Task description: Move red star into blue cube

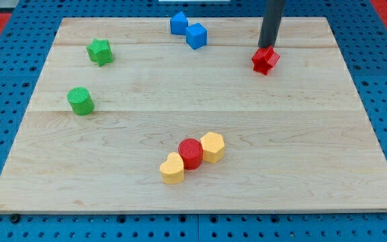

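Wooden board (200, 94) carries red star (265, 60), blue cube (196, 35), six other blocks

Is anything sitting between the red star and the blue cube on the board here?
Nothing visible. My tip sits at the red star, on its upper edge. The blue cube lies toward the view's left, with only bare wood between them; another blue block sits beyond it.

Star (265, 60) right of cube (196, 35)
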You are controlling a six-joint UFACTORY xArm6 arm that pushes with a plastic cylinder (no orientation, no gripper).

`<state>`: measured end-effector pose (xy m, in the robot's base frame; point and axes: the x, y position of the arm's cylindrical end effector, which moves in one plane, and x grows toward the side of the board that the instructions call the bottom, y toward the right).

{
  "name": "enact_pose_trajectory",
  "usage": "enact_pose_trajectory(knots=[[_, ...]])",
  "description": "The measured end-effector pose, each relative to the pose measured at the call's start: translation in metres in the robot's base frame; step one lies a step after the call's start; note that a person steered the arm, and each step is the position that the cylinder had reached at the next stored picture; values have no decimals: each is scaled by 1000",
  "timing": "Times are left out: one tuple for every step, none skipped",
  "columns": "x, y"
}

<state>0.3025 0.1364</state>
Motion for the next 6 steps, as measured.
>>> enact_pose_trajectory(knots=[[53, 1], [54, 14], [80, 49], [108, 55], [109, 21], [93, -10]])
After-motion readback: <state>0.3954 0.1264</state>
